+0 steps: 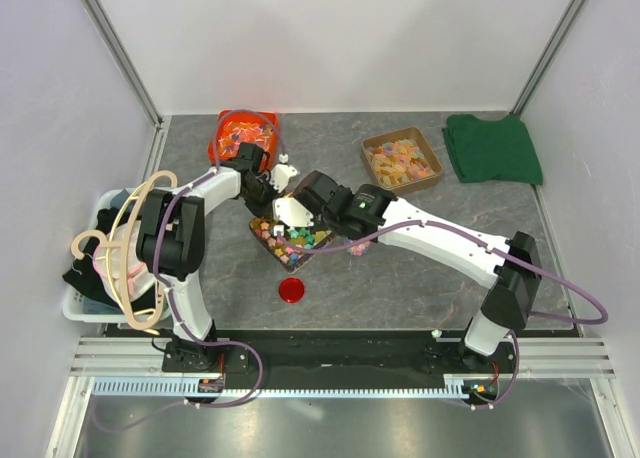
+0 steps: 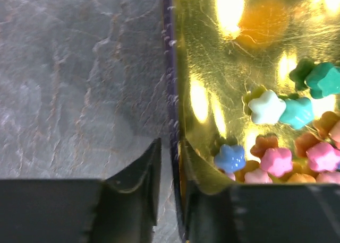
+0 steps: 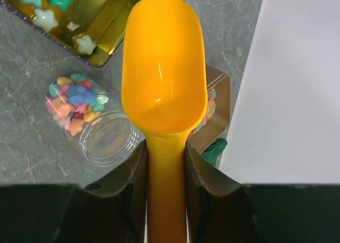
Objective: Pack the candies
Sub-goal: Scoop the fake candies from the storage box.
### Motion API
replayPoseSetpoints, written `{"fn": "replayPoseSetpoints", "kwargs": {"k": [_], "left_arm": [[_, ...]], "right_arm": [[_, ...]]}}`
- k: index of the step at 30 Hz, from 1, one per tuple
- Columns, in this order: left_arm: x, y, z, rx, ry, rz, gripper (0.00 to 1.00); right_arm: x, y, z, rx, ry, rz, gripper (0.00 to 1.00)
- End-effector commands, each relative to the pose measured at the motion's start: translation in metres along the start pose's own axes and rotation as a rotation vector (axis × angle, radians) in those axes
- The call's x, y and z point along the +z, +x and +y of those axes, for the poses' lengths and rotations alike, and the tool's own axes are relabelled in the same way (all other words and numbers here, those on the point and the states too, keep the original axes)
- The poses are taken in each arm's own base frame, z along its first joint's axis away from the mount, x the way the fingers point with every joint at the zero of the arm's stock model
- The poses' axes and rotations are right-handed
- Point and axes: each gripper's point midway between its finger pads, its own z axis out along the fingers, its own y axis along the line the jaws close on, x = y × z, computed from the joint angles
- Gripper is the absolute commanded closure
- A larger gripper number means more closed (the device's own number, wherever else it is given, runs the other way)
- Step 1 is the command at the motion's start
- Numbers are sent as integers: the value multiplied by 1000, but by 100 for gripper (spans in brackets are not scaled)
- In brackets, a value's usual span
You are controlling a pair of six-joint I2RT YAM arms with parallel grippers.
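Note:
The candies lie in a gold-lined tray at mid-table; close up they are small chunky pieces in blue, pink, white and teal. My left gripper straddles the tray's wall. Its inner finger is against the wall, and a thin gap shows on the outer side. My right gripper is shut on the handle of an empty orange scoop. Below the scoop a clear jar stands upright, partly filled with candies. From above, both grippers meet over the tray.
A red lid lies in front of the tray. Behind it are an orange-red tray and a brown tray of other sweets. A green cloth lies back right. A white bin with hangers stands at the left edge.

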Motion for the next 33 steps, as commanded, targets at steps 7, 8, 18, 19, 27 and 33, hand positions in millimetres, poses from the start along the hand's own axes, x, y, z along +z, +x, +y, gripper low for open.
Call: {"fn": "replayPoseSetpoints", "kwargs": {"k": [7,8,18,19,27,33], "left_arm": [[5,-16,21,191,-147,66,98],[4,-20,22,224,-157,66,98],[-25,-68,36,481,-279,43,98],[-29,-72,35,496,-284,32,98],[-48,-87,31,616,-328,-11,98],[-64,-102,32,693,-386,-34,98]], "right_arm": [[12,-8,17,-189,-110,48,100],[12,-10,16,-199,-114,45,100],[35,-12,31,-344,-206,116,100],[37,-13,30,-351,-205,120,100],[45,-7,26,-406,-185,179,100],[47,-6,27,-409,-191,182,100]]}}
